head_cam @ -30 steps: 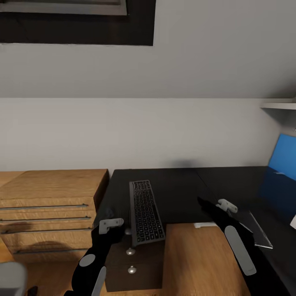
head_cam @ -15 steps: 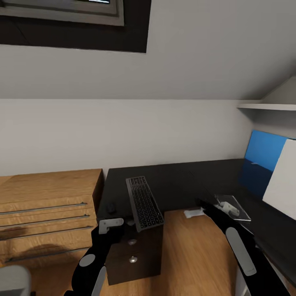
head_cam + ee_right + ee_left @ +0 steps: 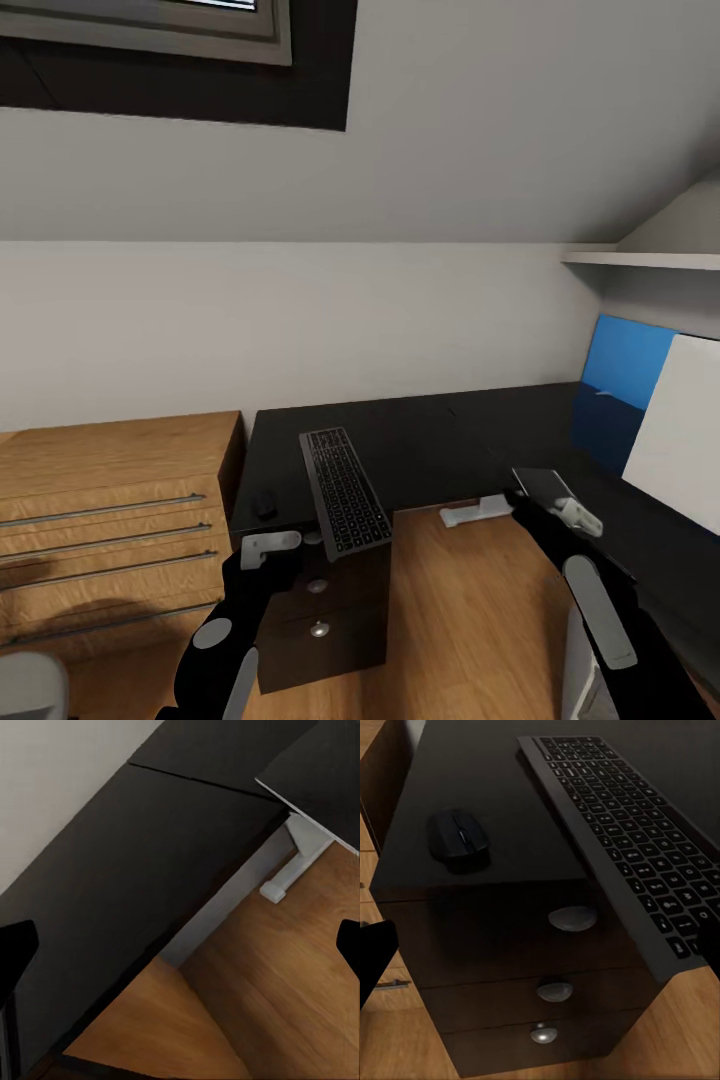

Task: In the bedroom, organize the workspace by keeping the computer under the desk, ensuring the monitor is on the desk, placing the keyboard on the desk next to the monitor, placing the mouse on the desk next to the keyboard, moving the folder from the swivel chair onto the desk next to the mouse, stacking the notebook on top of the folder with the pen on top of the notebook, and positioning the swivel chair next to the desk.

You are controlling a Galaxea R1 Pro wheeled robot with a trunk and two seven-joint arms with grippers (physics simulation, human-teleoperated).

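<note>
On the desk (image 3: 450,440) the keyboard (image 3: 345,491) overhung the edge beside the mouse (image 3: 264,503) — I judged pushing it inward best; both grippers sat spread, empty.

- home bedroom/attic workspace: sloped grey ceiling (image 3: 480,120), roof window (image 3: 170,50) far left
- black desk (image 3: 450,440) with keyboard (image 3: 345,490), mouse (image 3: 264,503)
- wood drawer chest (image 3: 110,500) left, wood floor (image 3: 470,620)
</note>
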